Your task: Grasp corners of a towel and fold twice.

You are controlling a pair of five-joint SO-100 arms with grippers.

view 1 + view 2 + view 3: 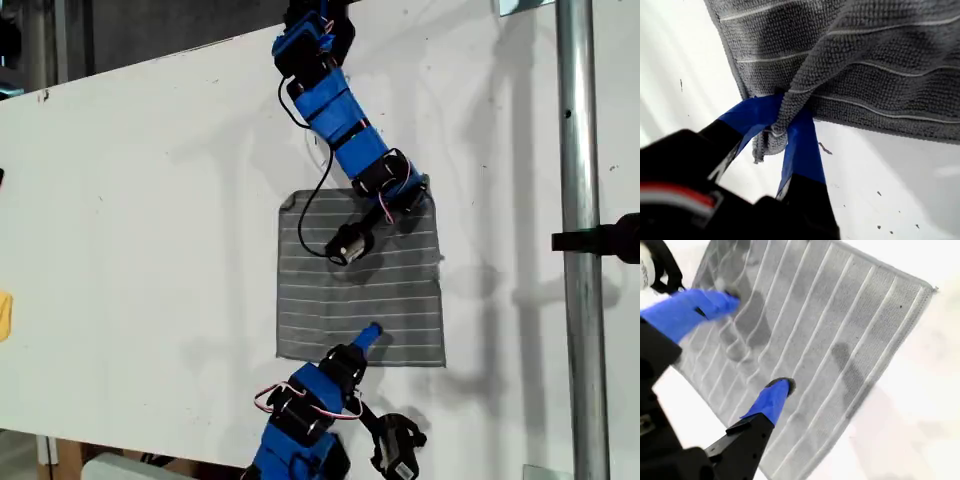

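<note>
On the white table [150, 200], the towel [360, 290] is laid almost flat at the centre of the exterior view, its stripes running across that view. One of the corners [771, 137], the upper one at the exterior view's right, is pinched between the closed jaws of my first gripper [782, 132], and the cloth beside it is gathered into a raised ridge. My second gripper [752, 345] is held with its jaws spread wide over the striped face near the lower hem, gripping nothing. The step in hand is judged to be the second grasp. A neighbouring free corner [442, 362] should be approached from outside the hem, so that one finger [772, 397] is slid under a single layer. The pinched corner should not be lifted further until both holds are secure; otherwise the cloth is likely to be dragged askew.
</note>
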